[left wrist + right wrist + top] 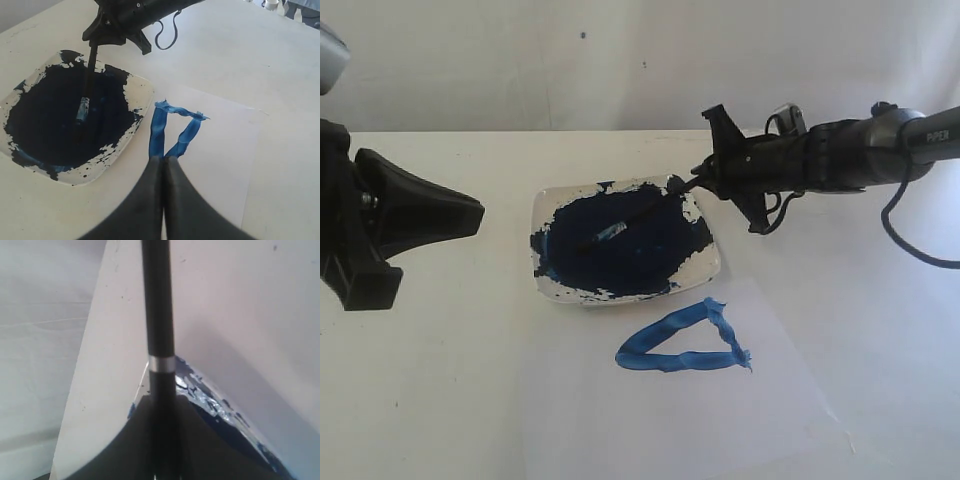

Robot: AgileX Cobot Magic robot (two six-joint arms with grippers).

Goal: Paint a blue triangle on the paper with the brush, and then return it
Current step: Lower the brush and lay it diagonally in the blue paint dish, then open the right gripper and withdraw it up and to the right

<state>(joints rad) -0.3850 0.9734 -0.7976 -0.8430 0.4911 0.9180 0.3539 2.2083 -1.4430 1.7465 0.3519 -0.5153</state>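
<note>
The blue triangle is a thick bright-blue outline on the white paper, just in front of the paint dish. The black-handled brush slants down into the dark navy pool, its ferrule smeared with paint. My right gripper hangs over the dish's back right corner, shut on the handle's upper end; the right wrist view shows the handle running out between the jaws. My left gripper is shut and empty at the left, apart from the dish. In its wrist view the tips cover one corner of the triangle.
The white square dish, smeared with navy paint, sits mid-table behind the paper. The right arm's cable loops down at the far right. A pale wall stands behind the white table.
</note>
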